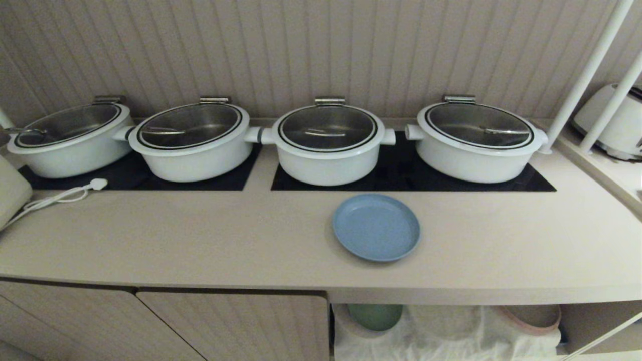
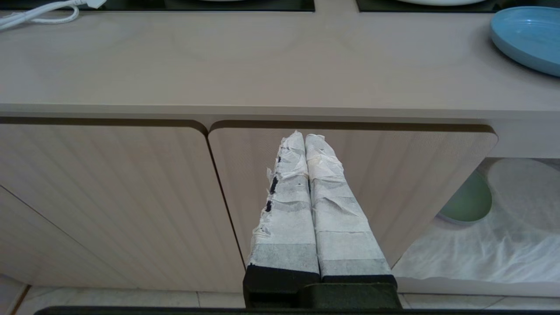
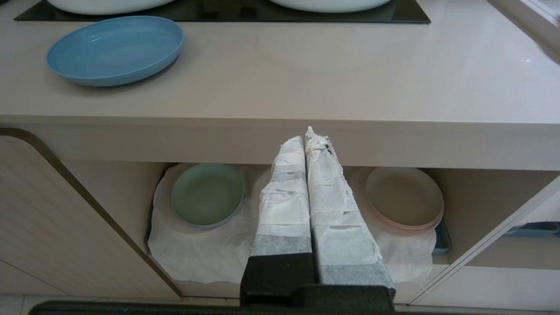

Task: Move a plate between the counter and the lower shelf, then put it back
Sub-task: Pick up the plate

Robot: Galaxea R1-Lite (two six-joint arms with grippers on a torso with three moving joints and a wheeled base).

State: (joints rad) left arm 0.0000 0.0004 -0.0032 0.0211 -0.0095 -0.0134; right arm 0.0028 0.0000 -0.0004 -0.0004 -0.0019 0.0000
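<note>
Two claws, left point(image 2: 305, 136) and right point(image 3: 305, 136), each clenched on nothing, below the worktop point(image 1: 200, 240) edge. One blue plate point(image 1: 376, 227) on worktop, at 6 o'clock of third of four pots point(image 1: 328, 140). Lower shelf point(image 3: 210, 249): one green plate point(image 3: 206, 194), one beige plate point(image 3: 402, 197), whole only in right wrist view.

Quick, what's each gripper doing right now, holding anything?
Left gripper: shut, holding nothing, in front of the cabinet door.
Right gripper: shut, holding nothing, in front of the lower shelf.
</note>
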